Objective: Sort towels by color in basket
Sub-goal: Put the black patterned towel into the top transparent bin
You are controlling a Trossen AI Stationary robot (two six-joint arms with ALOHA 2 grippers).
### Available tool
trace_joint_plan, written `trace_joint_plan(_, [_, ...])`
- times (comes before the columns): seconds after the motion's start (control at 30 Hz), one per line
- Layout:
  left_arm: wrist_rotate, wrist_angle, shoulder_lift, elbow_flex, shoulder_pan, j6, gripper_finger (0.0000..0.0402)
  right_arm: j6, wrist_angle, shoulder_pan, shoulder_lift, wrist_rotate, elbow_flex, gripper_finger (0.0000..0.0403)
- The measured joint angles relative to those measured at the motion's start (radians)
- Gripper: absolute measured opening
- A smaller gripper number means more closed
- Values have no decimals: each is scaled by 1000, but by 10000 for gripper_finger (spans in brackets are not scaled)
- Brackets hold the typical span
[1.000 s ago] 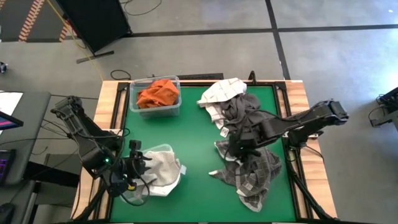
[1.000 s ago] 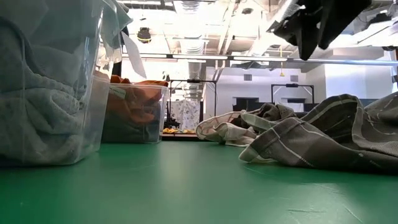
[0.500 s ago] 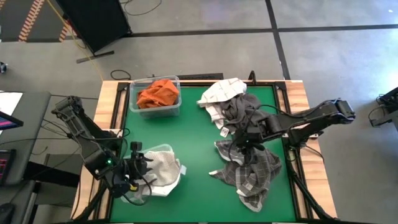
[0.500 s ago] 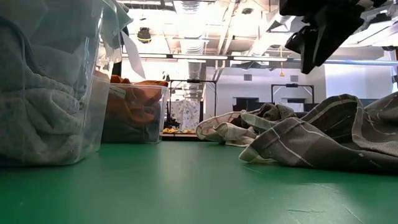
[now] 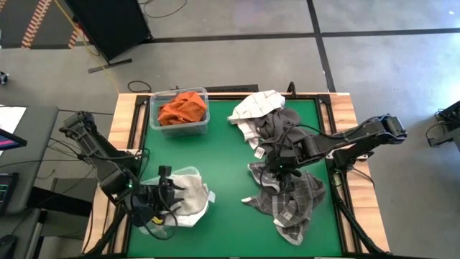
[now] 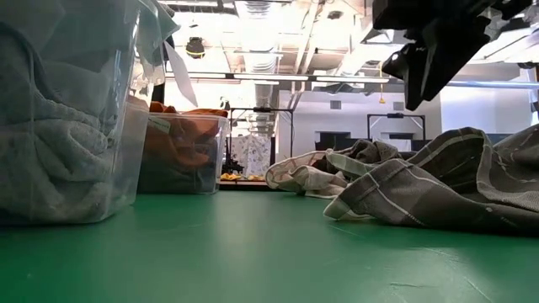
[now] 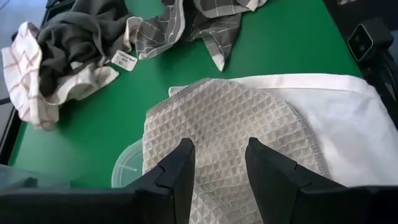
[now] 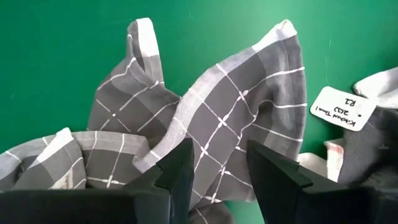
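Waffle-weave towel (image 7: 224,134) under open left gripper (image 7: 219,163), crumpled checked towels (image 5: 287,198)

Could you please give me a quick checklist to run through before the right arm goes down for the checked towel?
1. Right gripper fingers open: ok.
2. Right gripper above the grey checked towel: ok.
3. Fingers empty, nothing caught between them: ok.
4. Paper tag clear of the fingers: ok, it lies to one side.
5. Left gripper out of the way, over the clear bin of white towels: ok.
6. Towel free of the dark grey towel: cannot tell.
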Motion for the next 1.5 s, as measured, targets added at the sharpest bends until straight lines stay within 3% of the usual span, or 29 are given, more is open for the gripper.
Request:
trace_joint_plan(0.37, [0,36,0,0,40,129,135,0,26,0,16,0,0,173])
trace_joint_plan(0.83, [21,264,0,1,210,499,135,0,26,0,16,-1,0,173])
trace_joint_plan(1.17, [197,355,0,1,441,620,135,0,26,0,16,-1,0,173])
trace_joint_plan(1.5, [447,424,1,1,663,677,135,0,26,0,16,-1,0,173])
